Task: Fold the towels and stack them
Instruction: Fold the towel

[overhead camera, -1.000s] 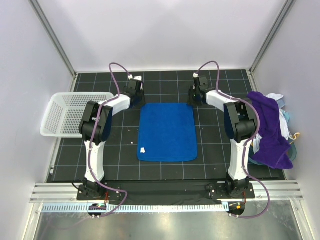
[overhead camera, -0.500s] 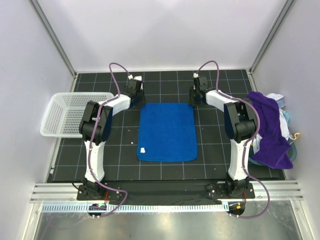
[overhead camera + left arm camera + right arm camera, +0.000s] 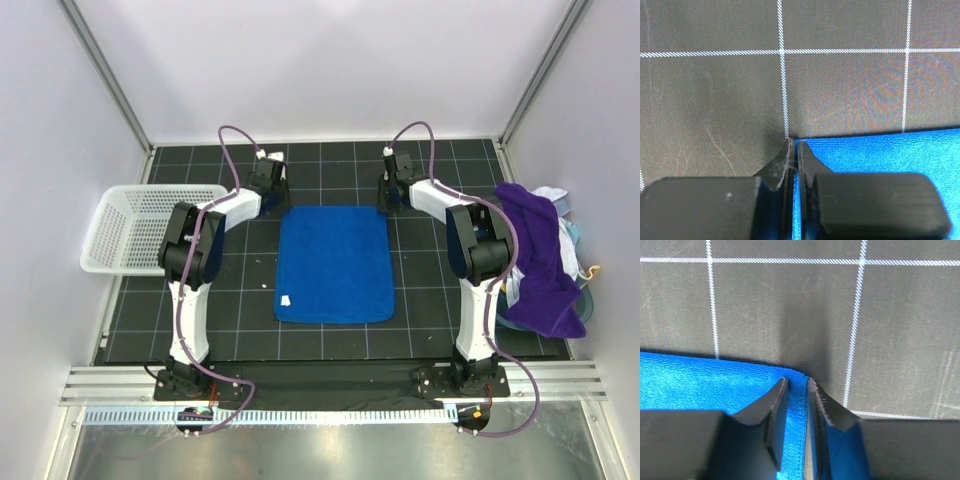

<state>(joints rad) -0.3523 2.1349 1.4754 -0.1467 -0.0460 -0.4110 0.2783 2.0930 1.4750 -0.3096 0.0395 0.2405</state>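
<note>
1. Pinching at the far corners: the left gripper [image 3: 792, 150] sits on the upper-left corner of the blue towel [image 3: 335, 265]. Its jaws are pressed almost together, with a thin sliver of blue cloth between them.
2. Over at the upper-right corner, the right gripper [image 3: 797, 385] has its fingers [image 3: 774, 407] narrowed onto a ridge of the blue hem, and cloth fills the gap.
3. Compared with a second ago, the right wrist has nudged slightly toward the upper left of the top view and its jaws have drawn in. The left arm hasn't budged.
4. The blue towel lies flat and unfolded in the centre of the black gridded mat [image 3: 430, 300], in the same spot as before. A small white tag [image 3: 286, 299] sits near its lower-left corner.
5. The purple towel [image 3: 540, 260] is heaped at the right edge of the frame, draped over the white towel [image 3: 578, 240], which is mostly hidden.
6. The white basket [image 3: 130, 225] sits at the left edge, well apart from the towels.
</note>
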